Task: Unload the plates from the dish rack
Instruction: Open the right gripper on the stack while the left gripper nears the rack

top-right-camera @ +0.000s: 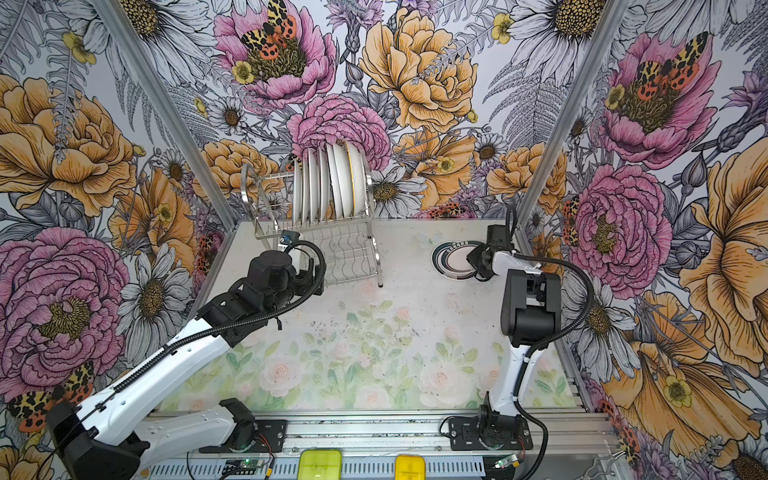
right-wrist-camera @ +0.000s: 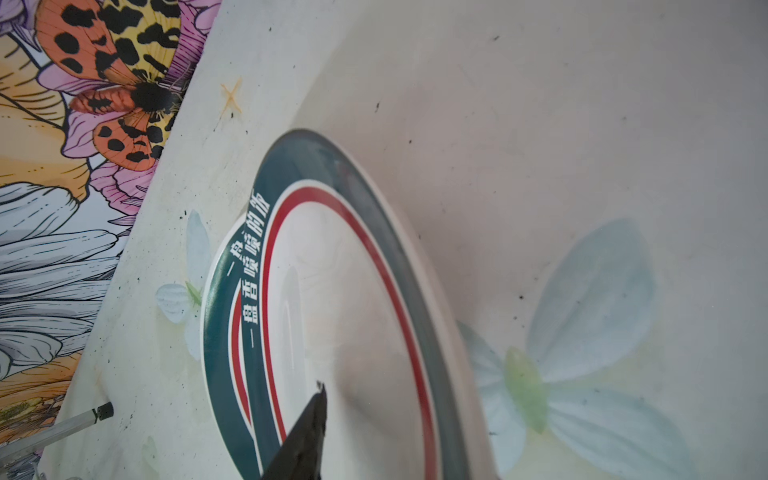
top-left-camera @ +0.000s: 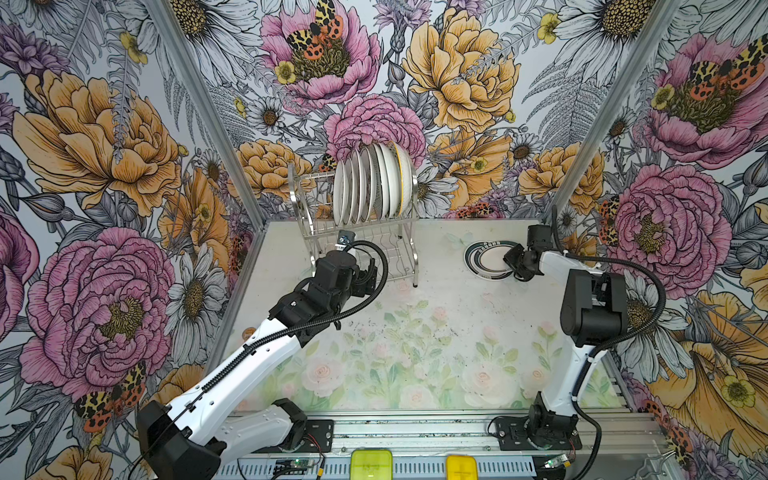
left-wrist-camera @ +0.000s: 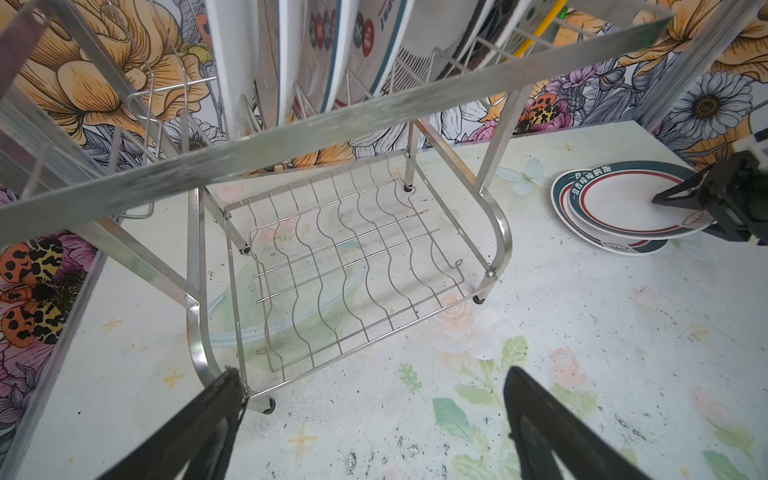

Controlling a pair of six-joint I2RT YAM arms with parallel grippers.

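Left gripper gapes wide, empty, facing the dish rack; right gripper at the stacked plates, centre-right, clamped or loose, I cannot tell

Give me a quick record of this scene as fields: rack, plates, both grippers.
dish rack: at the back of the table, lower shelf bare
racked plates: several, upright in the upper tier
stacked plates: two, flat on the table, right of the rack
left gripper: open, empty, facing the rack
right gripper: at the top stacked plate's rim, grip unclear
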